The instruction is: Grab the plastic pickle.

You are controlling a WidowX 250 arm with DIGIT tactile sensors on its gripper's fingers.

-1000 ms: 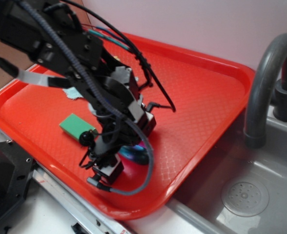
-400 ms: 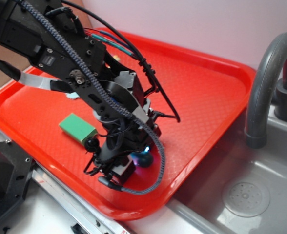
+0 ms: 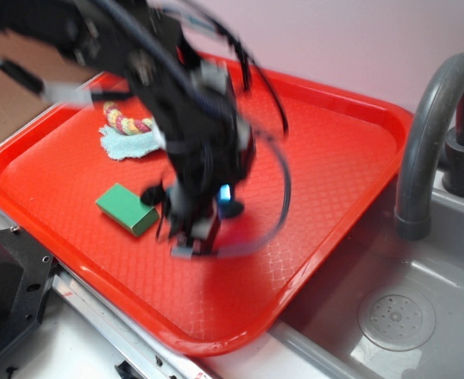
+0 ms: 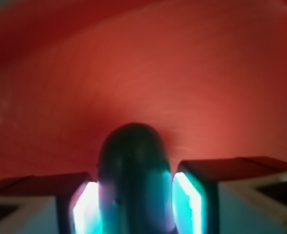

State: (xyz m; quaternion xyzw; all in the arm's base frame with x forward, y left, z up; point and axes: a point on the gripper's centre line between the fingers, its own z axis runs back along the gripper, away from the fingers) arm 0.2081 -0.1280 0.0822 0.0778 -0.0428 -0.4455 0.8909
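Pickle (image 4: 133,180) pinched betw. both gripper (image 4: 133,204) pads, over red tray (image 3: 327,142).

Exterior view: arm motion-blurred, gripper (image 3: 204,225) detail hard to read; only a dark teal end of pickle (image 3: 232,209) shows beside the fingers, rest hidden, axis unclear. Green block (image 3: 126,208) lies flat just left of gripper, apart from it. Striped rope (image 3: 125,120) on pale blue cloth (image 3: 129,144) farther back, partly behind arm. Grey faucet (image 3: 429,134) and sink (image 3: 421,316) at right. Wrist view: soft focus, pads touch pickle on both sides, its long axis runs away from cam, rounded end forward; lower part cut off by frame.
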